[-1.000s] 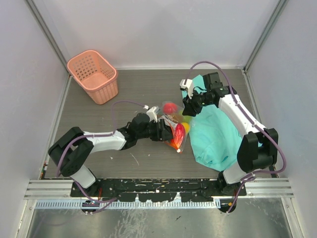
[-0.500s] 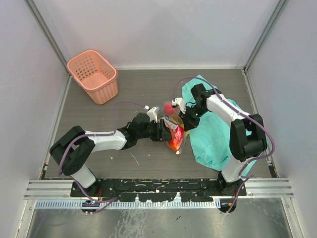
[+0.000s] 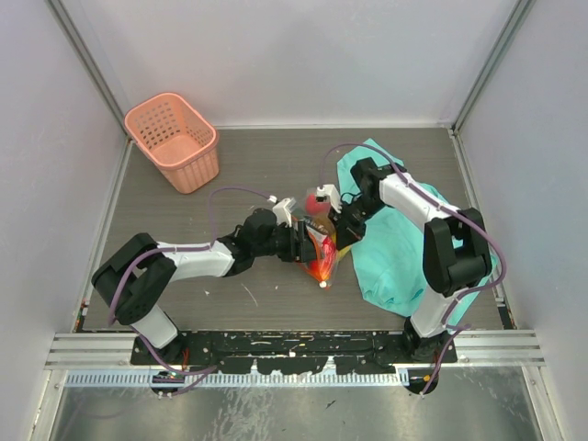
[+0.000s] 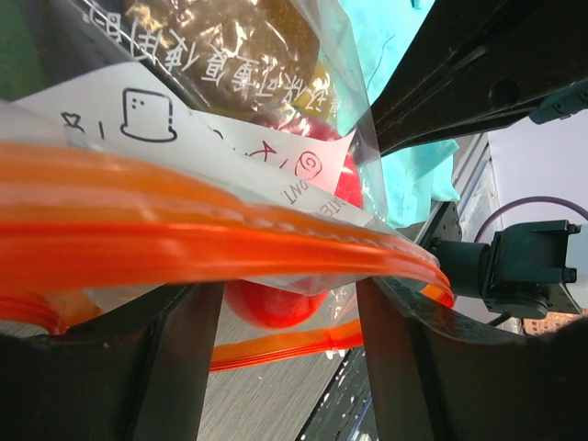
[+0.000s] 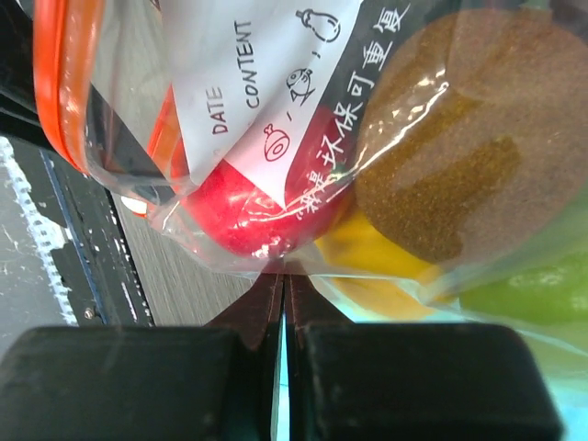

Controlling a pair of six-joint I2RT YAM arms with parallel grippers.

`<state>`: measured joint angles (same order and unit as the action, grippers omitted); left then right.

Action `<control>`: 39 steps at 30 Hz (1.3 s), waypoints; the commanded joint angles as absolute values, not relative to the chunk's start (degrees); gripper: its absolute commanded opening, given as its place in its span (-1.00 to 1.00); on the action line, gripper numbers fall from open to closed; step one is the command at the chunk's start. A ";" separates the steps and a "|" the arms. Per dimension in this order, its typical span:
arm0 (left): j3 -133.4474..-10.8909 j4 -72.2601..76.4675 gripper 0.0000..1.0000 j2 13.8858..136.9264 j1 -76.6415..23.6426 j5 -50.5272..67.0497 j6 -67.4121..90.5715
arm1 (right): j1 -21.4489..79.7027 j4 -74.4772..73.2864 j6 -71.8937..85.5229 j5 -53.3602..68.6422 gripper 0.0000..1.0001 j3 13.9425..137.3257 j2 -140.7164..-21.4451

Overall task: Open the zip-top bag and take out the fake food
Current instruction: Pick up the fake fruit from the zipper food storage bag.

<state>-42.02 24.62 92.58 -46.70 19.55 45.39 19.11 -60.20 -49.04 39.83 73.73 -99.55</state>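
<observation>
The zip-top bag (image 3: 322, 254) lies mid-table between both arms, clear with a red-orange zip strip (image 4: 184, 239) and a white label (image 5: 266, 83). The fake food is inside it: a red fruit (image 5: 243, 220), a brown piece (image 5: 459, 138), a yellow one (image 5: 377, 262) and a green one (image 5: 537, 294). My left gripper (image 3: 301, 244) is at the bag's mouth from the left. Its jaws stand apart, the zip strip arches across both fingers (image 4: 175, 367), and the red fruit (image 4: 276, 303) shows between them. My right gripper (image 5: 285, 276) reaches in from the right, pinched shut on a fold of the bag's plastic.
A teal cloth (image 3: 395, 248) is spread under and right of the right arm. A pink basket (image 3: 175, 142) stands at the back left. Walls close in the table on three sides. The arm bases and a rail run along the near edge.
My right gripper came down and toward the near edge onto the bag and shut on its plastic. The bag now bunches narrower between the grippers. The left arm stayed put.
</observation>
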 commanded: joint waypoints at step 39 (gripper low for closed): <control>-39.99 14.30 0.66 86.99 -47.41 17.77 41.13 | 22.88 -55.21 -37.17 47.46 -0.98 77.04 -104.50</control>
<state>-40.47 14.72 88.71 -47.16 16.29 41.23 22.55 -56.71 -37.54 46.54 75.61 -105.38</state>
